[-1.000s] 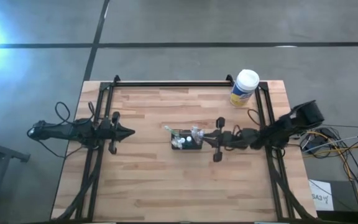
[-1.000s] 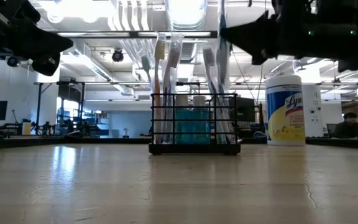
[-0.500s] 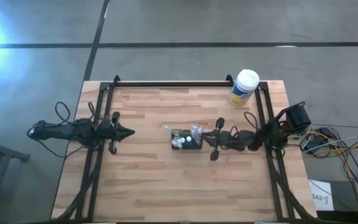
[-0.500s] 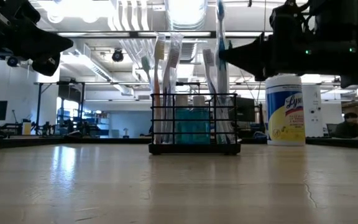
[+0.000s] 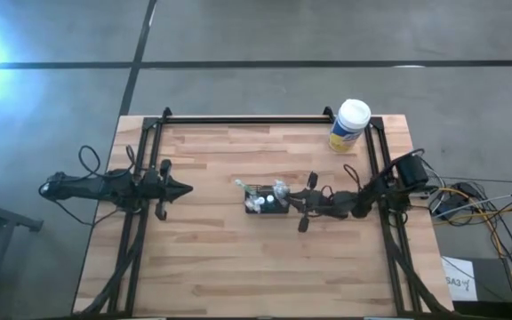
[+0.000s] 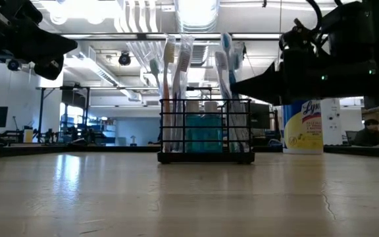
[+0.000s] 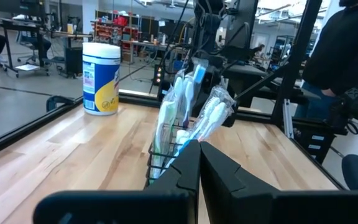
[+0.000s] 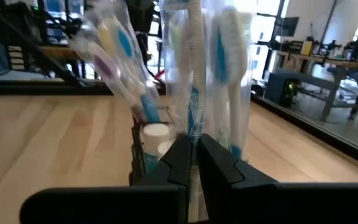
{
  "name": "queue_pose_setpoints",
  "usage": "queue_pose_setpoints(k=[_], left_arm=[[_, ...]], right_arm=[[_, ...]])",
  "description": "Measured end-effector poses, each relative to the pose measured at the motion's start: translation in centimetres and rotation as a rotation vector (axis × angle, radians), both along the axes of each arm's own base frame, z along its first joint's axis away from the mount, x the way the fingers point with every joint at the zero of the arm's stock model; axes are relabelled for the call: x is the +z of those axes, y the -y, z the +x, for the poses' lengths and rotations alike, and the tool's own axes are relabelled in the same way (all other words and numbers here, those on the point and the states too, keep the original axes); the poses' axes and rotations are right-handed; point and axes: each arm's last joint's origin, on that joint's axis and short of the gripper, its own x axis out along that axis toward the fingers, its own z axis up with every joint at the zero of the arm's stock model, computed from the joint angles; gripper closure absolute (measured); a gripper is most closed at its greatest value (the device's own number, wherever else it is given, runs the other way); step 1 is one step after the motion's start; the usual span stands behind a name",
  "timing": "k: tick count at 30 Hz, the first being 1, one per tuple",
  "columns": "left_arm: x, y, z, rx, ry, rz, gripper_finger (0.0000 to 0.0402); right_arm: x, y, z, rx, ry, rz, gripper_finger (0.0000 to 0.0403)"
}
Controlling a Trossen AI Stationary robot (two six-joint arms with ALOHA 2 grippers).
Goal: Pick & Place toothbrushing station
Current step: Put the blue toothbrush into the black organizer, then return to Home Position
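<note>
The toothbrushing station (image 5: 265,202), a small black wire caddy, stands on its base at the table's middle. It holds several wrapped toothbrushes (image 6: 226,66) and small bottles, and shows in the low view (image 6: 206,131) and both wrist views (image 7: 166,155) (image 8: 143,155). My right gripper (image 5: 292,201) is shut and lies level at the caddy's right side, at the height of its rim (image 6: 237,84). My left gripper (image 5: 188,188) is shut and waits above the table's left part, pointing at the caddy (image 7: 199,146). My right gripper holds a wrapped toothbrush (image 8: 194,93) on the caddy's right side with the tips of its shut fingers. It comes level from the table's right. The caddy stands upright on the table. The fingers themselves hide the exact spot of contact.
A tall white-capped, yellow-labelled canister (image 5: 350,124) stands at the table's far right corner, behind my right arm in the low view (image 6: 301,125). Black frame rails (image 5: 247,118) run along the far edge and both sides. Bare wood lies in front of the caddy.
My right gripper has come down and toward the table's left, up to the caddy's right side. The tall blue-headed toothbrush on that side has come down in that gripper's hold and now stands lower. The caddy has stayed where it was.
</note>
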Motion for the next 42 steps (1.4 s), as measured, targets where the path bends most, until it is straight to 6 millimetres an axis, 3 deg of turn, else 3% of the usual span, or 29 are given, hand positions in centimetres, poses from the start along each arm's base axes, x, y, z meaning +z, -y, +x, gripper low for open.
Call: queue_pose_setpoints(k=[11, 24, 32, 42], left_arm=[[0.2, 0.0, 0.0, 0.000, 0.019, -0.005, 0.0390], [0.4, 0.0, 0.0, 0.000, 0.040, -0.010, 0.0390], [0.4, 0.0, 0.0, 0.000, 0.037, -0.016, 0.0390], [0.4, 0.0, 0.0, 0.000, 0.037, -0.014, 0.0390]], right_arm=[[-0.5, -0.3, 0.1, -0.008, -0.004, 0.046, 0.0385], [-0.1, -0.7, 0.0, 0.013, 0.022, 0.109, 0.0269], [1.6, -0.5, -0.5, -0.037, 0.043, 0.114, 0.0232], [5.1, -1.0, -1.0, -0.011, 0.007, 0.099, 0.0223]])
